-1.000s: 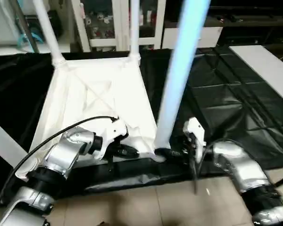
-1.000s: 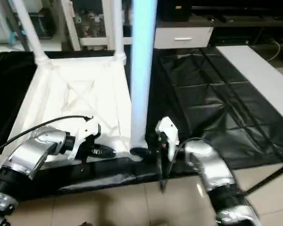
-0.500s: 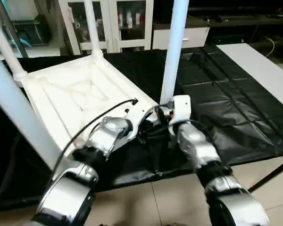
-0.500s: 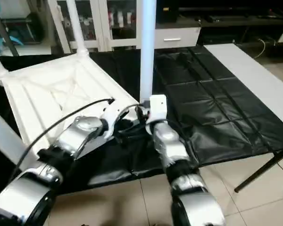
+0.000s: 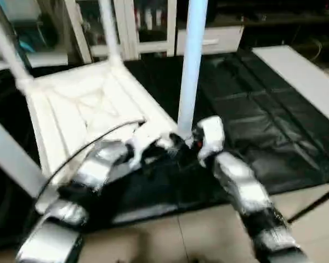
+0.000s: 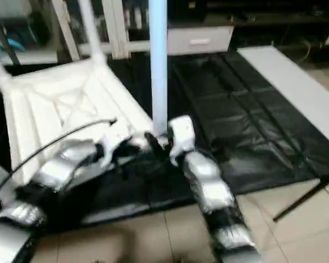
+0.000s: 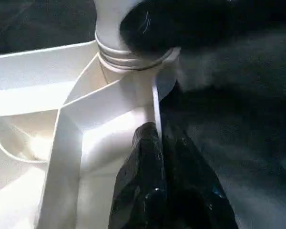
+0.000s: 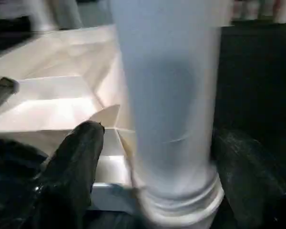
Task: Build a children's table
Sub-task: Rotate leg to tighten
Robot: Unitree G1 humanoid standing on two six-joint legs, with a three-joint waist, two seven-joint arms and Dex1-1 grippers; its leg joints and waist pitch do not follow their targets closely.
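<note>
The children's table lies upside down on the black work table, its ribbed white top (image 5: 82, 109) facing up. Legs stand in the far sockets (image 5: 111, 30), and another leg (image 5: 11, 159) crosses the near left. The near-right leg (image 5: 189, 71) stands upright in its corner socket (image 7: 128, 57). My left gripper (image 7: 157, 138) is shut on the top's thin rim just beside that socket. My right gripper (image 8: 162, 157) is open around the base of the near-right leg (image 8: 171, 109). One finger (image 8: 78, 162) stands a little off the leg and the other (image 8: 248, 167) lies against it.
The black work table (image 5: 263, 109) stretches to the right, its front edge near my forearms, with tiled floor (image 5: 181, 235) below. A pale grey bench top (image 5: 301, 71) lies at the far right. White cabinets (image 5: 148, 27) stand behind.
Over the last second the white top has turned on the black table, its near-right corner swinging away from the front edge, and the head view has shifted. Both grippers stay at that corner.
</note>
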